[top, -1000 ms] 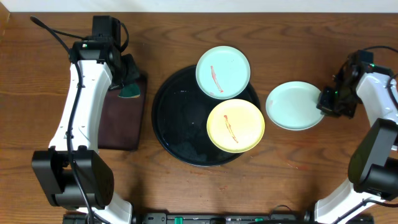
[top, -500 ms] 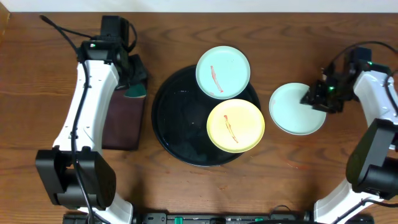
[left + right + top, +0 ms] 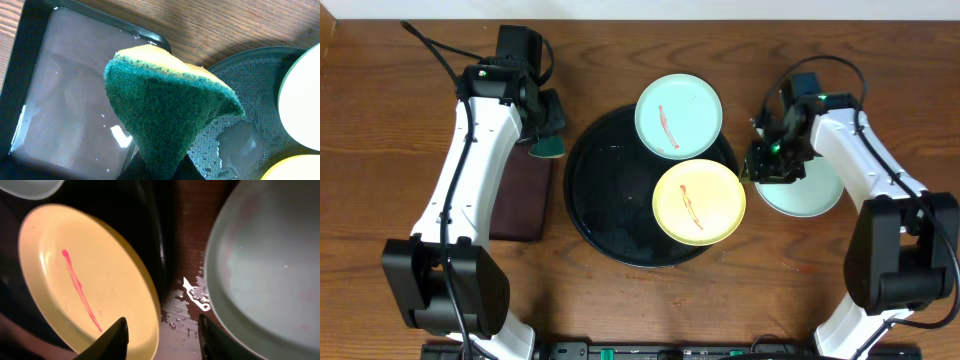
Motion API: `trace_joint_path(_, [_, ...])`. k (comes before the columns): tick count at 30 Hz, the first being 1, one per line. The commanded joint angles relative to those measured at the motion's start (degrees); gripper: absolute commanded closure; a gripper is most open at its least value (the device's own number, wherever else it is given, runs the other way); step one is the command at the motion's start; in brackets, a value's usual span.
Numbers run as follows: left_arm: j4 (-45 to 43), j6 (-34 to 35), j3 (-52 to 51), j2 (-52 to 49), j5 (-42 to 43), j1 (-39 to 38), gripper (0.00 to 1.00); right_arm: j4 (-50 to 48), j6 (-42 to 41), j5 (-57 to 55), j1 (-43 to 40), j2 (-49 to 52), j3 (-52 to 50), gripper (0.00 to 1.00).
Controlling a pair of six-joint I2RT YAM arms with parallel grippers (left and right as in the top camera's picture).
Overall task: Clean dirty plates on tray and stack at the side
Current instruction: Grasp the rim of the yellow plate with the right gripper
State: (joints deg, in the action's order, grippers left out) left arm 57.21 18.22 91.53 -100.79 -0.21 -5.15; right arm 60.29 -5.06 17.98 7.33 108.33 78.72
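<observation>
The black tray (image 3: 605, 190) holds a pale yellow plate (image 3: 698, 202) with a red smear near its middle. An aqua plate (image 3: 678, 115) with a red smear overlaps its upper right rim. A second aqua plate (image 3: 810, 190) lies on the table to the right. My left gripper (image 3: 545, 135) is shut on a green and yellow sponge (image 3: 170, 105) above the gap between the brown tray and the black tray. My right gripper (image 3: 761, 165) is open and empty. In the right wrist view it (image 3: 162, 340) hangs over the wet gap between the yellow plate (image 3: 75, 280) and the side plate (image 3: 270, 265).
A rectangular dark brown tray (image 3: 515, 195) with liquid in it (image 3: 65, 100) lies left of the black tray. Water drops lie on the wood (image 3: 192, 297) between the plates. The black tray (image 3: 250, 75) is wet.
My right gripper has moved left from the side plate's right rim to its left edge, beside the yellow plate. My left gripper has carried the sponge right, towards the black tray.
</observation>
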Motion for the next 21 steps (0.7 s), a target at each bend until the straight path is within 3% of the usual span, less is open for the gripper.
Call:
trace_joint_path(1, [0.2,0.6,-0.2,0.0,-0.2,-0.1,0.92,-0.7,-0.7,-3.6,1.2,-1.2,-2.0,0.61])
trace_joint_path(8, [0.2,0.6,-0.2,0.0,-0.2,-0.1,0.93,-5.1,-0.7,-3.6,3.5,-1.2,-6.7,0.69])
trace_joint_path(10, [0.2,0.6,-0.2,0.0,-0.2,-0.1,0.93,-5.5,-0.7,-3.6,4.0,-1.2,-7.1,0.78])
trace_joint_path(13, [0.2,0.6,-0.2,0.0,-0.2,-0.1,0.92,-6.4,-1.8,-3.6,4.9,-1.2,-7.1,0.99])
trace_joint_path(21, [0.2,0.6,-0.2,0.0,-0.2,-0.1,0.92,-7.2,-4.5,2.6,8.4,-1.2,-7.1,0.99])
